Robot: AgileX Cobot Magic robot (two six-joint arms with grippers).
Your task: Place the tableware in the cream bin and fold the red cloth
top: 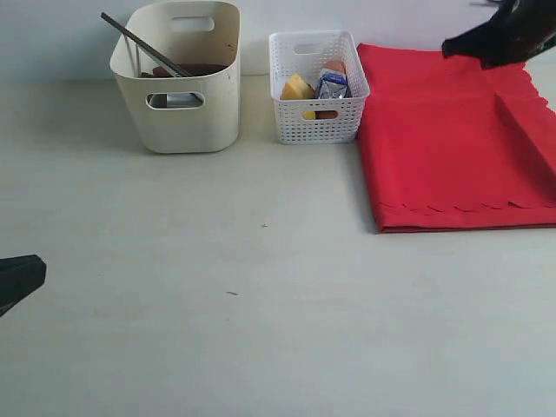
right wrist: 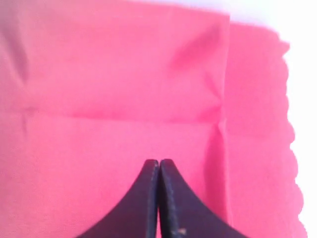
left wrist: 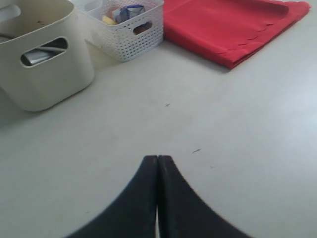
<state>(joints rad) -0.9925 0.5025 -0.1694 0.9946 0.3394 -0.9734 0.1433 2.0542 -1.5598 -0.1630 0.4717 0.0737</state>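
Observation:
The cream bin stands at the back left, with dark chopsticks leaning out over its rim and something steel showing through its handle cut-out. The red cloth lies folded at the right, scalloped edge toward the front, with one more fold laid over at its far right. My right gripper hovers above the cloth's back part, shut and empty. My left gripper hovers at the left edge, shut with nothing in it. The bin and cloth also appear in the left wrist view.
A white lattice basket holding food items and a blue-white packet stands between the bin and the cloth. A pale wall runs along the back. The pale tabletop stretches in front.

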